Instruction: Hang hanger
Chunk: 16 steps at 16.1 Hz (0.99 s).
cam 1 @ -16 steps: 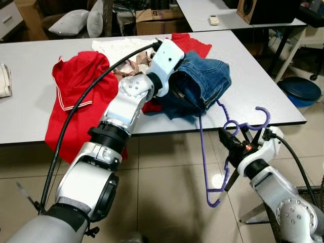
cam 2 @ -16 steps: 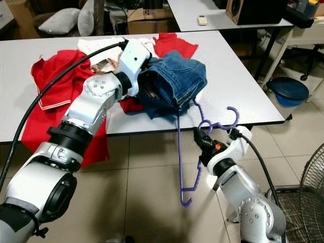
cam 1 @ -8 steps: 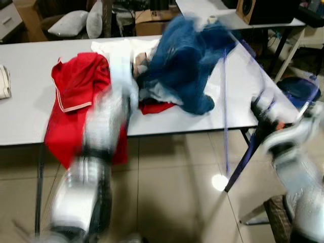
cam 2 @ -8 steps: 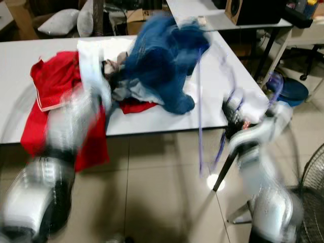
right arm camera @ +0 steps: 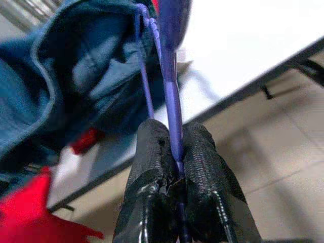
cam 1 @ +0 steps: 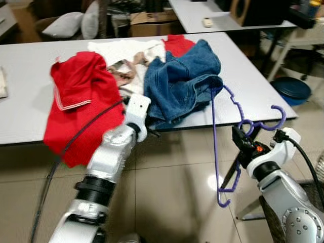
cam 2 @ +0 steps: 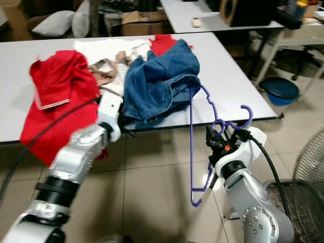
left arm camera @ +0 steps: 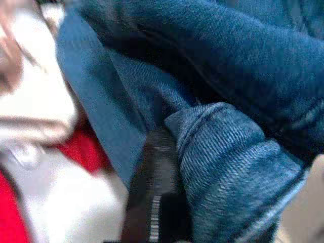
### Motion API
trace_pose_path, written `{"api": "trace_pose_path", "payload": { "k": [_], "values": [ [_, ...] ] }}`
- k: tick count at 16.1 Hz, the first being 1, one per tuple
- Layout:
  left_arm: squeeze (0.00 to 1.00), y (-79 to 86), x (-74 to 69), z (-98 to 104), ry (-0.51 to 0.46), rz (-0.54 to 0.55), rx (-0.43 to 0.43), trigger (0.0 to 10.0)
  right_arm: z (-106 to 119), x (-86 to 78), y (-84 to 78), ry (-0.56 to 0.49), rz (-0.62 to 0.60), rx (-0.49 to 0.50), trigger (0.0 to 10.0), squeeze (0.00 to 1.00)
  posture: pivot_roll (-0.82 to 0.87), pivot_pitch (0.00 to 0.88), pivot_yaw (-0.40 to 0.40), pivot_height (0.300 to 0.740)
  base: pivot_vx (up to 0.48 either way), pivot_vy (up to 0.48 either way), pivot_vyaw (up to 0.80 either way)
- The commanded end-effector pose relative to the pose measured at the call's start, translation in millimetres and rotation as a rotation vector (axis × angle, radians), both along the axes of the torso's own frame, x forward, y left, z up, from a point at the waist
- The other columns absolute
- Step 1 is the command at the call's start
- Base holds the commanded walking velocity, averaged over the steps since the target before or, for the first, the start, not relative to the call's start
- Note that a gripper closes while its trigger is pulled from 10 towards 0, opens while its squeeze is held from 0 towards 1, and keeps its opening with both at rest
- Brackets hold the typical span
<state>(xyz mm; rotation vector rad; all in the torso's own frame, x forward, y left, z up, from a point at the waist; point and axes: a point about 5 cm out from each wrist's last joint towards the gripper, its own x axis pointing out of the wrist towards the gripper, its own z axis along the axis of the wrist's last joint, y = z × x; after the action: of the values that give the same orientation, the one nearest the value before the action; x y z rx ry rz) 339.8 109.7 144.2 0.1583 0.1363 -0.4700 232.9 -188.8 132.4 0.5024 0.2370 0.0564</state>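
A purple hanger (cam 1: 214,131) hangs off the table's front right edge. Its top end is caught in the blue jeans (cam 1: 177,86), its long bar runs down toward the floor, and its hook (cam 1: 276,114) points right. My right gripper (cam 1: 239,134) is shut on the hanger near the hook; the right wrist view shows both fingers (right arm camera: 152,152) clamped on the purple bar (right arm camera: 172,101). The jeans lie bunched on the white table (cam 1: 25,111). My left gripper (cam 1: 151,132) is at the table's front edge, pressed against the jeans' lower fold (left arm camera: 228,152).
A red garment (cam 1: 76,96) drapes over the table's front edge at the left, with white cloth (cam 1: 121,50) behind it. A blue basin (cam 1: 291,88) sits on the floor at the right, and a fan (cam 2: 309,172) stands beside my right arm. Behind is a second table (cam 1: 202,10).
The left arm swung up fast with the jeans, then came down to the table's front edge. The jeans now lie more spread out. The right gripper kept its hold on the hanger.
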Motion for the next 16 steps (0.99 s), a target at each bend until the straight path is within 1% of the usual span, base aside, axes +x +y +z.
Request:
{"api": "trace_pose_path", "payload": {
  "k": [1, 2, 3, 4, 5, 6, 7, 8, 9, 10, 11, 12, 13, 14, 15, 16],
  "values": [
    [1.0, 9.0, -1.2, 11.1, -0.073, -0.011, 0.028, 10.0, 1.1, -3.3, -14.5, 0.011, -0.081, -0.039, 10.0, 0.0, -0.06, 0.0, 0.063, 0.74, 0.0, 0.0, 0.0],
    [1.0, 9.0, -1.2, 11.1, -0.073, -0.011, 0.028, 10.0, 1.1, -3.3, -14.5, 0.011, -0.081, -0.039, 10.0, 0.0, -0.06, 0.0, 0.063, 0.74, 0.0, 0.0, 0.0],
    [1.0, 9.4, -5.0, 15.3, -0.097, -0.039, 0.033, 10.0, 1.8, -4.0, -16.7, 0.008, -0.098, -0.037, 10.0, 0.0, -0.07, 0.0, 0.07, 0.74, 0.0, 0.0, 0.0],
    [1.0, 3.0, -13.7, 18.9, -0.125, -0.108, 0.031, 10.0, 4.5, -3.8, -15.8, -0.004, -0.1, -0.035, 10.0, 0.0, -0.07, 0.0, 0.072, 0.74, 0.0, 0.0, 0.0],
    [1.0, -5.0, -19.1, 13.4, -0.116, -0.151, 0.055, 10.0, 7.1, -1.4, -10.2, -0.018, -0.086, -0.018, 10.0, 0.0, -0.07, 0.0, 0.078, 0.74, 0.0, 0.0, 0.0],
    [1.0, -6.7, -18.7, 9.6, -0.11, -0.142, 0.07, 10.0, 8.1, 0.1, -6.2, -0.022, -0.072, -0.014, 10.0, 0.0, -0.07, 0.0, 0.078, 0.74, 0.0, 0.0, 0.0],
    [1.0, -4.8, -8.5, 3.4, -0.087, -0.018, 0.058, 10.0, 11.2, 3.0, 8.6, -0.03, 0.01, -0.018, 10.0, 0.0, -0.07, 0.0, 0.08, 0.74, 0.0, 0.0, 0.0],
    [1.0, -4.7, -2.9, 8.0, -0.097, 0.012, 0.047, 10.0, 9.9, 2.3, 13.4, -0.014, 0.069, -0.073, 10.0, 0.0, -0.07, 0.0, 0.079, 0.74, 0.0, 0.0, 0.0],
    [0.0, -6.3, 1.3, 18.2, -0.118, 0.001, 0.0, 10.0, 5.9, 0.4, 14.3, 0.013, 0.128, -0.201, 10.0, 0.0, -0.07, 0.0, 0.079, 0.74, 0.0, 0.0, 0.0],
    [0.0, -6.0, 4.9, 30.1, -0.143, -0.006, -0.058, 10.0, 2.1, -1.0, 11.9, 0.033, 0.155, -0.32, 10.0, 0.0, -0.07, 0.0, 0.08, 0.74, 0.0, 0.0, 0.0],
    [0.0, -4.6, 8.0, 39.9, -0.163, -0.007, -0.116, 10.0, 2.7, 0.1, 8.0, 0.025, 0.125, -0.331, 10.0, 0.0, -0.07, 0.0, 0.081, 0.74, 0.0, 0.0, 0.0],
    [0.0, -3.2, 10.2, 45.9, -0.179, -0.004, -0.151, 10.0, 4.7, 1.2, 5.5, 0.013, 0.101, -0.309, 10.0, 0.0, -0.07, 0.0, 0.083, 0.74, 0.0, 0.0, 0.0],
    [0.0, -0.7, 14.3, 51.4, -0.192, -0.002, -0.166, 10.0, 6.4, 2.3, -0.1, 0.009, 0.064, -0.291, 10.0, 0.0, -0.07, 0.0, 0.086, 0.74, 0.0, 0.0, 0.0],
    [0.0, 0.2, 16.0, 51.7, -0.193, 0.003, -0.154, 10.0, 6.4, 2.3, -2.0, 0.012, 0.055, -0.297, 10.0, 0.0, -0.07, 0.0, 0.086, 0.74, 0.0, 0.0, 0.0],
    [0.0, 2.3, 19.0, 46.8, -0.181, 0.003, -0.108, 0.0, 7.7, 2.3, -7.8, 0.003, 0.023, -0.295, 10.0, 0.0, -0.07, 0.0, 0.097, 0.74, 0.0, 0.0, 0.0],
    [0.0, 1.3, 18.1, 43.3, -0.177, -0.021, -0.086, 0.0, 9.5, 1.8, -9.4, -0.008, 0.018, -0.298, 10.0, 0.0, -0.08, 0.0, 0.104, 0.74, 0.0, 0.0, 0.0]
  ]
}}
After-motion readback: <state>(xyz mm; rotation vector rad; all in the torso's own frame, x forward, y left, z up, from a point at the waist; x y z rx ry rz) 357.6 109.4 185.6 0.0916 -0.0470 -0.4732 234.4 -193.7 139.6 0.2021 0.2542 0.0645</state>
